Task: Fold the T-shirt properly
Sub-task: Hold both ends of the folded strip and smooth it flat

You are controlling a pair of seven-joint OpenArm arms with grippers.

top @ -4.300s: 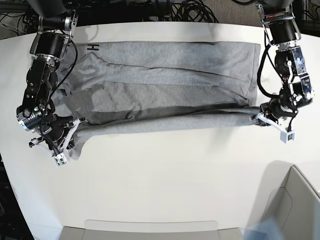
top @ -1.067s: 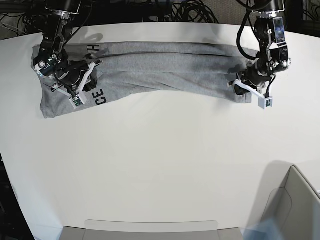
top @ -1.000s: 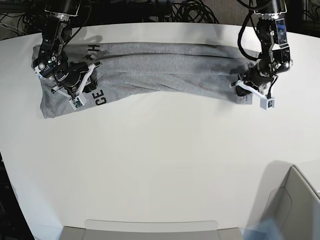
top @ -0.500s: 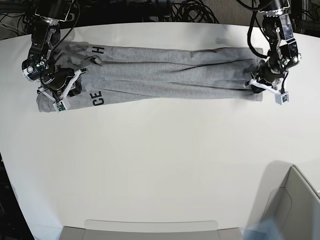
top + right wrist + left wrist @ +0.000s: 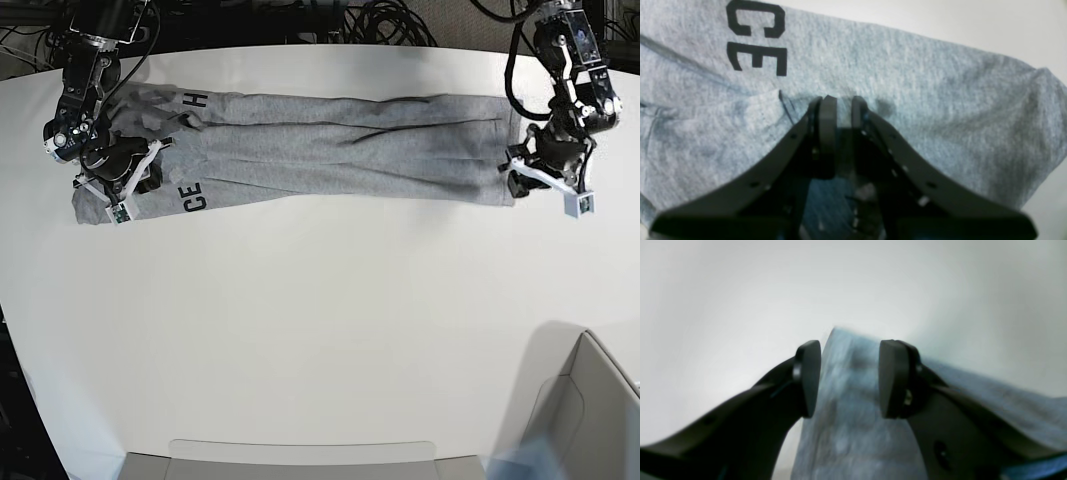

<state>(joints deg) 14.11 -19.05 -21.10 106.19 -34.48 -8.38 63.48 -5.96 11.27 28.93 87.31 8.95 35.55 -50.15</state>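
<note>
One T-shirt point(image 5: 330, 150) lies folded into a long narrow band across the upper part of the white table point(image 5: 320, 340) in the base view, running from the upper left to the upper right of the frame. Two patches of black lettering show on it: an "H" at the upper left and "CE" just below, near the band's lower edge.

Two grippers are at work, one at each end. The left gripper point(image 5: 545, 180), at the right end of the band in the base view, has its fingers point(image 5: 808, 376) spread apart; in the left wrist view the grey cloth runs up between them, with a gap visible on each side, so nothing is pinched. The right gripper point(image 5: 118, 185), at the left end of the band, has its two pads point(image 5: 827, 120) drawn close together on a small ridge of the shirt, just below the "CE" in the right wrist view.

One pale box point(image 5: 585, 420) sits in the lower right corner of the base view.
</note>
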